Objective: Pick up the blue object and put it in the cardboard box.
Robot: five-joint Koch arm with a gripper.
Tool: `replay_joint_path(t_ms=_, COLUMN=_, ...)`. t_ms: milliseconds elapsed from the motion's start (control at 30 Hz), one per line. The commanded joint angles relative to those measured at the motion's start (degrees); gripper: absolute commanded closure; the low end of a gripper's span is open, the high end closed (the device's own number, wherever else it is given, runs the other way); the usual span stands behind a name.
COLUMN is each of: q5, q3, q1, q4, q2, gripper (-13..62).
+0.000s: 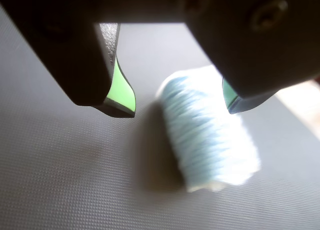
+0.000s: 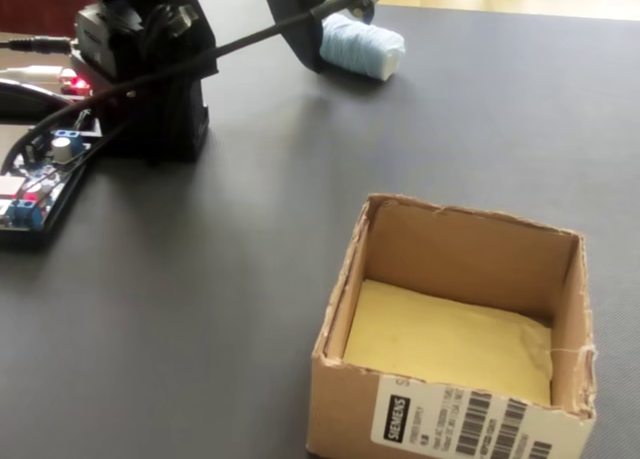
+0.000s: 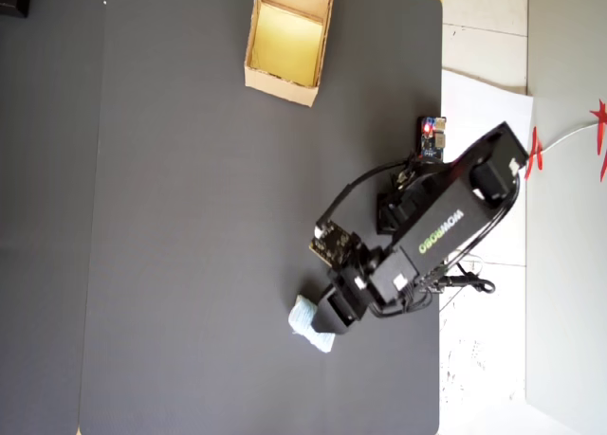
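- In the wrist view, the left jaw of the gripper (image 1: 177,107), black with a green lining, hangs over bare dark table (image 1: 60,180) to the left of the target, with a clear gap between its tip and the lump.
- The jaws stand apart, nothing held between them.
- The blue object (image 1: 207,135) lies on the table in the middle of that view, a pale ribbed oblong, blurred, its upper end under the span between the jaws.
- The right jaw overlaps the object's upper right edge in the picture; whether it touches cannot be told.
- In the fixed view, the cardboard box (image 2: 460,249) stands open and empty in the right foreground, well apart from the blue object (image 2: 362,47) at the far edge beside the arm.
- The overhead view shows the same: box (image 3: 285,82) near the top, blue object (image 3: 309,321) low down, by the arm's end.
- Judgement: this is the approach step; the pick is not yet done.
- The next move seems to call for lowering so both jaws flank the lump across its narrow width, perhaps shifting right a little to centre it, then closing gently, since it looks soft.
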Motion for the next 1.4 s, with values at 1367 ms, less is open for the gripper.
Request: replay_joint_path(t_ms=1367, q5=-1.67, q3=13.80, q1=12.48, q4=-36.04, q2=6.06, gripper=43.5)
